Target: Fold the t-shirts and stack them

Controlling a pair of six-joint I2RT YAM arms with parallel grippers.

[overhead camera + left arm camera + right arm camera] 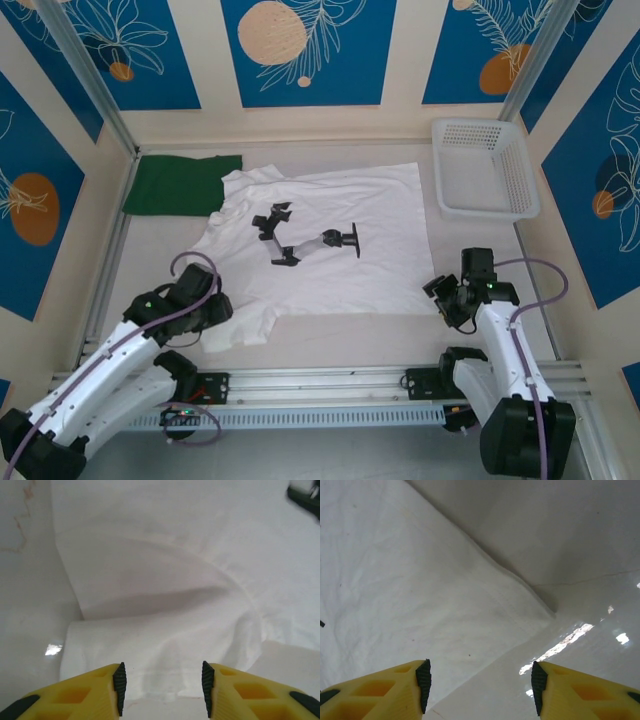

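The white t-shirt (380, 270) lies spread flat in the middle of the table, its black print (305, 240) facing up. The dark green t-shirt (178, 185) lies folded at the back left, touching the white one's far sleeve. My left gripper (212, 305) is low over the near left sleeve. In the left wrist view the left gripper (162, 680) is open, with the sleeve's hem (160, 670) between the jaws. My right gripper (440, 292) is at the shirt's near right corner. In its own view the right gripper (481, 680) is open astride the shirt's edge (470, 645).
A white mesh basket (485, 170) stands at the back right, close to the shirt's far right corner. Bare table (600, 580) runs along the right of the shirt. The enclosure's walls close in the left, back and right sides.
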